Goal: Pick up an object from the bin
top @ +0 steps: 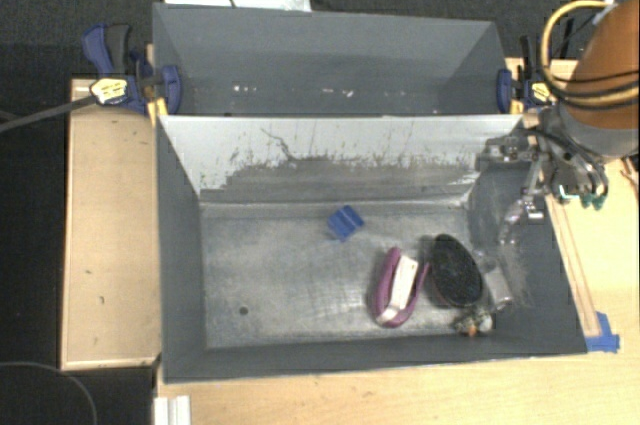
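One tool (515, 213), mine, at right side of bin (260, 298); whether apart or together, I cannot tell. Nearest: black oval brush (455, 273), lying on bin floor right of centre, low and left of tool. I judge it light, stiff, top maybe slick; best taken across narrow width. Just beside it, purple-and-white curved thing (395, 288). Small dark bit (472, 321) near front. Blue block (344, 222) well apart.

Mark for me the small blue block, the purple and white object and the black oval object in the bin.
small blue block (345, 223), camera view, middle of its top face.
purple and white object (400, 283), camera view, its white middle part.
black oval object (456, 273), camera view, middle of its dark top.
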`<state>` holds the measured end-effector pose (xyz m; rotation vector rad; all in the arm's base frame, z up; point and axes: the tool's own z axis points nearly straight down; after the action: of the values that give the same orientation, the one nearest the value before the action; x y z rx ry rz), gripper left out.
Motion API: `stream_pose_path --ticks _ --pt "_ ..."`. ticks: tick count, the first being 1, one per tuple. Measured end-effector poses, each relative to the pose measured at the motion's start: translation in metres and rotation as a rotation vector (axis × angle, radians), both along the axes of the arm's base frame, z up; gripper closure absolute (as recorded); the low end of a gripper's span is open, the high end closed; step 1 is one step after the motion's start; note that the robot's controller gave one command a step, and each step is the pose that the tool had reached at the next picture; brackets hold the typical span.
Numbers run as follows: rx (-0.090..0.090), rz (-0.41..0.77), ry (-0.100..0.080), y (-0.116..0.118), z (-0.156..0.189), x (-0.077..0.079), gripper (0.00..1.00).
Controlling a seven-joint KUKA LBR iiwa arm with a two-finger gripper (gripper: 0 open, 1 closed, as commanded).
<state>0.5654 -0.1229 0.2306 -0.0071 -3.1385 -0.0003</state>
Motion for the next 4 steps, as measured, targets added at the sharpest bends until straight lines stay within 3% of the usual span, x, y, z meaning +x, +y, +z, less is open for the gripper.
stream_pose_path --ticks 1,2,3,4 --pt "0.005 0.103 -0.005 0.045 -0.144 0.003 0.00" --pt "0.001 0.106 -0.003 0.042 -0.144 0.002 1.00" --pt "0.002 0.110 -0.004 0.043 -0.144 0.002 0.00" --pt "0.003 0.297 -0.003 0.093 -0.154 -0.033 0.00"
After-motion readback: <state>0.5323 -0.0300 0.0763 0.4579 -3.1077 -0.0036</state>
